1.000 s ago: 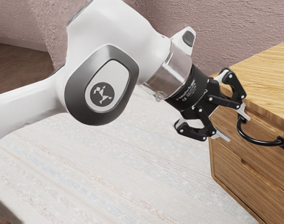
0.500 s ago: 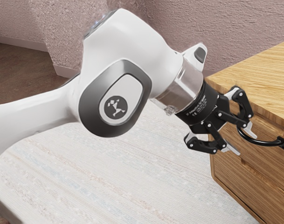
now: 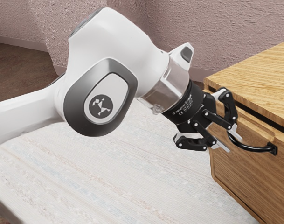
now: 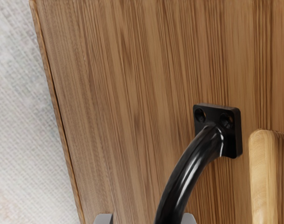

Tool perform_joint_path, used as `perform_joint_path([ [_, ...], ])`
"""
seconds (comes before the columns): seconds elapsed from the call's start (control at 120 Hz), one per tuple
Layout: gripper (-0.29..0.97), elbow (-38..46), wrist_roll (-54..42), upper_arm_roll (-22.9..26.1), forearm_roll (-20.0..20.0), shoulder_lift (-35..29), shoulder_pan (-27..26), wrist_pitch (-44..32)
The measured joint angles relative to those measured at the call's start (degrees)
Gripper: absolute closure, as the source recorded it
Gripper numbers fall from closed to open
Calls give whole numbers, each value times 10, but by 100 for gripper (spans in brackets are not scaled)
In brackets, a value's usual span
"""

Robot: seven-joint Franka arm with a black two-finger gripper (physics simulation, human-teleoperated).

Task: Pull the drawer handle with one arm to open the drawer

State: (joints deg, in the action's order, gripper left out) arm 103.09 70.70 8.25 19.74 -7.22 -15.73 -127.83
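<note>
A wooden cabinet (image 3: 260, 77) stands at the exterior view's right. Its drawer front (image 3: 246, 179) juts out from under the top, with a dark gap showing above it. A black curved handle (image 3: 254, 149) is bolted to that front. My gripper (image 3: 229, 141) is at the handle's near end, open, with the bar passing between its fingers. In the wrist view the handle (image 4: 190, 168) curves from its square mount plate down between two grey fingertips (image 4: 103, 218), across the drawer front (image 4: 123, 93). I cannot tell if either finger touches the bar.
The cabinet rests on a pale textured surface (image 3: 109, 177) that spreads to the exterior view's left and front. A pink wall (image 3: 235, 28) runs behind, and brown floor (image 3: 20, 65) shows at the far left. My white arm (image 3: 100, 93) fills the middle.
My hand went right onto the handle, then drew back to the exterior view's left. The handle and drawer front came with it, so the drawer now stands out from the cabinet.
</note>
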Motion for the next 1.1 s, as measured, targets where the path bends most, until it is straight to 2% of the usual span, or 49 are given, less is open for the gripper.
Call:
perform_joint_path([
  [0.683,68,69,3,9,0,-74,6,7],
  [1.1,63,94,0,21,15,-102,1,6],
])
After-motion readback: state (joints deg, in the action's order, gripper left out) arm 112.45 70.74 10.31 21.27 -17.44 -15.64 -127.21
